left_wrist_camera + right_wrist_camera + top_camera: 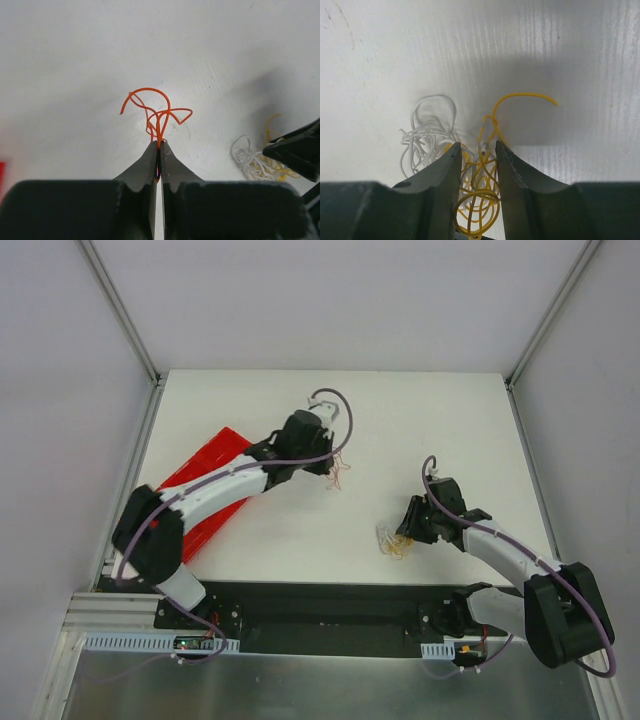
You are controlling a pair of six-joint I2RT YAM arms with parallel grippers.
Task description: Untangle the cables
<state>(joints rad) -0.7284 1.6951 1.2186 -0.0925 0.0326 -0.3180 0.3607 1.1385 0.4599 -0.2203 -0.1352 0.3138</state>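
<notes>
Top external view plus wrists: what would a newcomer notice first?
The left claw, shut on a curly orange cable near the middle of the table, stands out most. Further right, the right claw straddles a yellow cable with its jaws apart, and a white cable clump lies beside it. A red tray sits at the table's left edge.

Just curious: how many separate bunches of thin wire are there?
2: orange strands pinched in the left gripper; a yellow-and-white clump inside the open right gripper. More may hide underneath.
</notes>
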